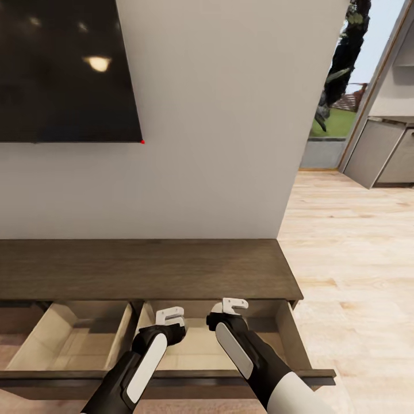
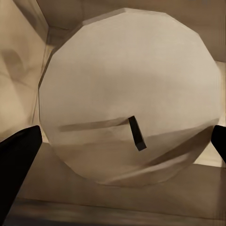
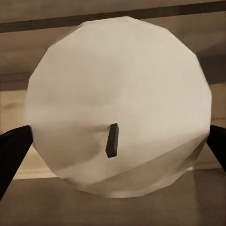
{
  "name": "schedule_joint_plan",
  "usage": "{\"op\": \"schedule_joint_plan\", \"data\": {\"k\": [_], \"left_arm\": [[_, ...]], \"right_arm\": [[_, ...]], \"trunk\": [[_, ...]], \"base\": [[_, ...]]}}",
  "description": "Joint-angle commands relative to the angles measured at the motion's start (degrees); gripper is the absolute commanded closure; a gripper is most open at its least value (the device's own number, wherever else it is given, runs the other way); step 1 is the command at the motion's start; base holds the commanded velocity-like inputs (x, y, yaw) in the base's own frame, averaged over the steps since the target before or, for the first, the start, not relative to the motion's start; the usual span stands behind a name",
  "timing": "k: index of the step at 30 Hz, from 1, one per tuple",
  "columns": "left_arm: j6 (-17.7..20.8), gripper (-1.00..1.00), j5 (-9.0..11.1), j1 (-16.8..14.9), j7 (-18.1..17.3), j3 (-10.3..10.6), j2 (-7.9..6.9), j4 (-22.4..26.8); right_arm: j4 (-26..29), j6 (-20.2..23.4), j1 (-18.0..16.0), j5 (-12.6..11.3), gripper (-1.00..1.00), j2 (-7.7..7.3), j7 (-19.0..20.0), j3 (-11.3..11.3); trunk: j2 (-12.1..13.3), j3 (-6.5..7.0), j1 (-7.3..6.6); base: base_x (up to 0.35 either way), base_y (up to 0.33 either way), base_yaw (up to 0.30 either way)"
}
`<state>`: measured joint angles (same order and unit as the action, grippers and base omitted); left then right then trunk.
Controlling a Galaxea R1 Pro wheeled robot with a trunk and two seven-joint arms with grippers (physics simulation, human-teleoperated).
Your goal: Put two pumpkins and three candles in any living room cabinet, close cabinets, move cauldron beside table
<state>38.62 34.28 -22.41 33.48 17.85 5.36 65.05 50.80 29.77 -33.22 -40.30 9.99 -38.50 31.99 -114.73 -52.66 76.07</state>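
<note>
Below the head camera, the cabinet (image 1: 144, 267), a long, low unit of dark brown wood with a matte, grained top, is standing against a pale wall, and its wide drawer (image 1: 299, 345) is hanging pulled out, showing smooth beige inner walls split by a divider into compartments. Both arms are reaching down into the right-hand compartment. The left tool (image 1: 171, 317) and the right tool (image 1: 231, 306) are showing white fingers on black wrists clad in white panels, just beside each other.

Seen along the left tool (image 2: 120, 155), a candle (image 2: 129, 99) is sitting between the two dark fingertips (image 2: 19, 165): a stubby grey-beige cylinder, its flat top a faceted polygon with a short dark wick leaning near the middle, beige drawer walls behind it. The fingertips are lying at the candle's edges, but I cannot tell whether they are pressing it.

Seen along the right tool (image 3: 115, 155), another candle (image 3: 117, 103) of the same chalky, many-sided look is sitting between that tool's dark fingertips (image 3: 12, 150), its small dark wick nearly upright. Again I cannot tell whether the grip is closed on it.

Further off, a black screen (image 1: 63, 69) is hanging on the wall, and a pale plank floor (image 1: 351, 241) is running to the right.
</note>
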Motion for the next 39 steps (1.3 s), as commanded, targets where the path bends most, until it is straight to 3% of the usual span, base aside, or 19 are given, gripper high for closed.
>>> {"op": "schedule_joint_plan", "data": {"k": [1,26,35,39], "left_arm": [[0.0,1.00,0.0,0.0,-0.1,0.0,0.00,0.0],[0.0,1.00,0.0,0.0,-0.1,0.0,0.01,0.0],[0.0,1.00,0.0,0.0,-0.1,0.0,0.01,0.0],[0.0,1.00,0.0,0.0,-0.1,0.0,0.01,0.0]], "right_arm": [[0.0,0.0,0.0,0.1,1.00,0.00,0.0,0.0],[0.3,-1.9,0.0,0.0,1.00,0.00,-0.2,-0.2],[0.1,-0.9,-0.1,-0.3,1.00,0.00,-0.1,-0.2],[0.1,1.5,-0.2,-0.3,1.00,0.00,0.0,-0.2]], "trunk": [[-0.4,-0.18,0.22],[-10.4,-4.67,5.72],[-14.1,-6.29,7.69],[-15.7,-7.00,8.57]], "base": [[0.000,0.000,0.000],[0.000,0.000,0.000],[0.000,0.000,0.000],[0.000,0.000,0.000]]}}
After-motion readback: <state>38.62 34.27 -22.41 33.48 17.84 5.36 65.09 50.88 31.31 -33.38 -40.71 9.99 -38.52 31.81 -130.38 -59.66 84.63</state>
